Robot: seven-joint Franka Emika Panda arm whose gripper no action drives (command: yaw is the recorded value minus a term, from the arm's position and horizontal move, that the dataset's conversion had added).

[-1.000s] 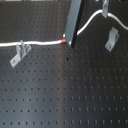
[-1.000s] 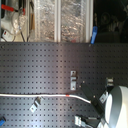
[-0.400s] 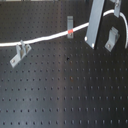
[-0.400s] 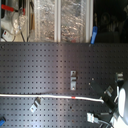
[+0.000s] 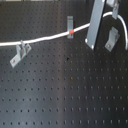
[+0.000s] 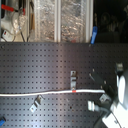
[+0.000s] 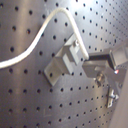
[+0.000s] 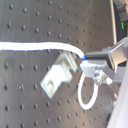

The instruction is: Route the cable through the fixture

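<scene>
No brand, label or writing can be read anywhere (the frames are too soft for that). The cable point(image 5: 45, 39) lies along the black pegboard point(image 5: 65, 95) with its long axis running across the board from the first exterior view's left edge toward the right, rising slightly as it goes. Its red-orange band point(image 5: 72, 33) sits just below a small upright metal clip point(image 5: 70, 22). Toward the first exterior view's left the cable passes over a second clip point(image 5: 19, 52); on the right it arcs up and over behind the gripper bar, near a third clip point(image 5: 112, 39). In the second exterior view the cable point(image 6: 40, 94) crosses the board level, its band point(image 6: 74, 91) just under a clip point(image 6: 73, 79).

The gripper point(image 5: 96, 24) reaches down from the first exterior view's top right, its grey bar tilted. In the second wrist view the fingers point(image 8: 96, 70) are clamped on the cable point(image 8: 35, 46), which arches above them over a bracket point(image 8: 59, 74).
</scene>
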